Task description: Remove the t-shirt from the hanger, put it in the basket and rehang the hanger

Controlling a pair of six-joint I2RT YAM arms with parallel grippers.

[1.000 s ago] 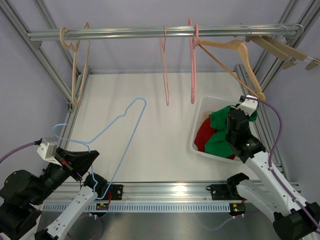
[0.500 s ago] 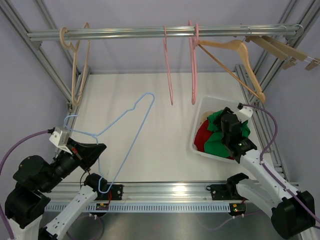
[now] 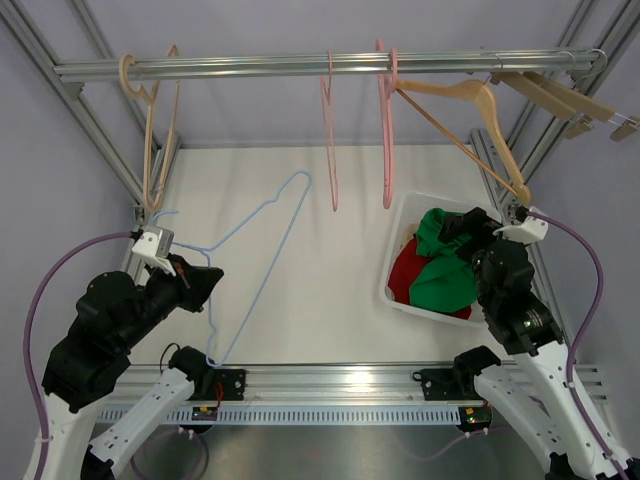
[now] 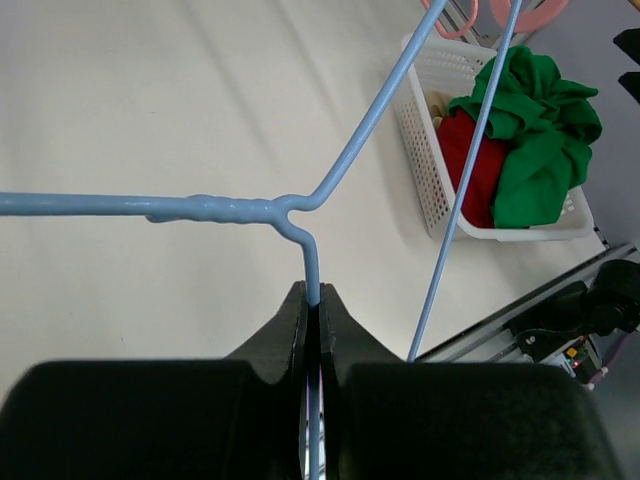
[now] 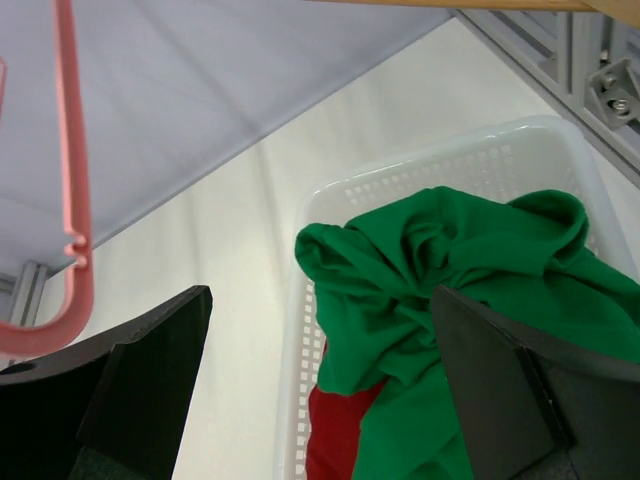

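Here, the white table point(image 3: 300, 200) is lying under a rail point(image 3: 250, 68) carrying hangers point(image 3: 385, 130), while the basket point(image 3: 386, 291) at right is holding the green t-shirt point(image 3: 445, 282) over a red cloth point(image 3: 405, 268), the right gripper point(image 5: 320, 300) is hovering wide apart above it, and the left gripper point(image 4: 311, 300) is pinching the bare blue hanger point(image 3: 262, 215).

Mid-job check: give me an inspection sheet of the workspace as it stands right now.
Surface: white table, no spills seen.
Job's things: blue hanger bare; green t-shirt bunched in white basket.
Clutter: red garment sharing the basket; pink hangers and wooden hangers on the rail.
Tools: left tool shut on blue hanger; right tool open above basket.
Cables: purple cable loops beside each arm, no snag seen.
Surroundings: metal frame, plain walls.
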